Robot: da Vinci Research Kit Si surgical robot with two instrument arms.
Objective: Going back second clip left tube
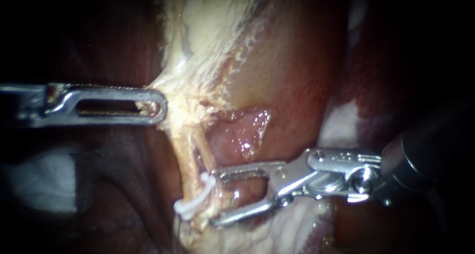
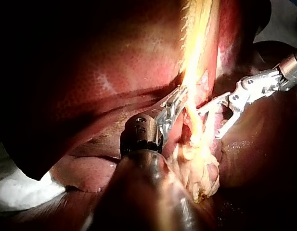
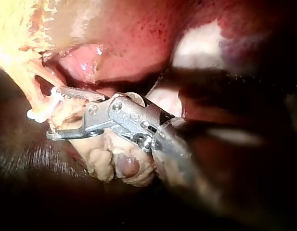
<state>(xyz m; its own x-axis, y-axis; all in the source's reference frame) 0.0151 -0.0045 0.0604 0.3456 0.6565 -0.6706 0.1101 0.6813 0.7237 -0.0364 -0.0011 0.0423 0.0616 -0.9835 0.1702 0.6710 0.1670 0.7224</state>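
Observation:
Two pale tubes run down from the gallbladder (image 1: 292,76): the left tube (image 1: 184,157) and the right tube (image 1: 207,152). A white clip (image 1: 194,200) lies slantwise across the left tube low down; the same clip (image 3: 35,114) shows in the right wrist view. My right instrument (image 1: 213,197) comes in from the right with its jaws open. Their tips stand just right of the clip and nothing is gripped between them. My left instrument (image 1: 151,106) is shut on pale fatty tissue (image 1: 173,93) at the gallbladder's neck, and holds it out to the left.
Dark liver (image 1: 114,184) lies below the left instrument. White gauze (image 1: 34,179) sits at the far left, and a pale patch (image 1: 341,120) shows at the right. A lump of fatty tissue (image 1: 277,229) hangs below the right instrument's jaws.

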